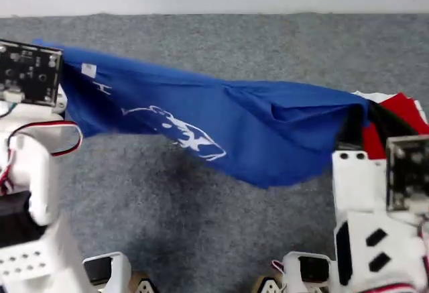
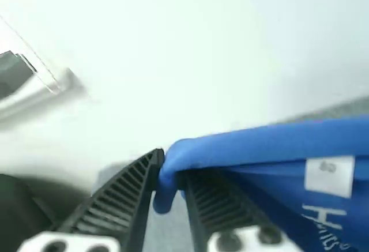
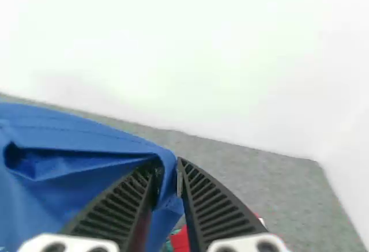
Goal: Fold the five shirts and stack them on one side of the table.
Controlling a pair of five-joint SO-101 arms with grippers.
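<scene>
The left gripper was pressed together on a bunched corner of a blue shirt, the cloth pinched between its ribbed black jaws near a small white neck label. The right gripper was likewise clamped on a fold of the same shirt at its opposite end.

Seen from above, the shirt hung stretched between the two arms, its long axis running side to side across the grey table, with a white printed design facing up. Its loose lower edge sagged toward the robot's bases, and it appeared to be lifted off the surface.

A red shirt lay folded behind the right arm, much nearer that arm than the left.

Laying the blue shirt flat would likely need both arms to lower together.
</scene>
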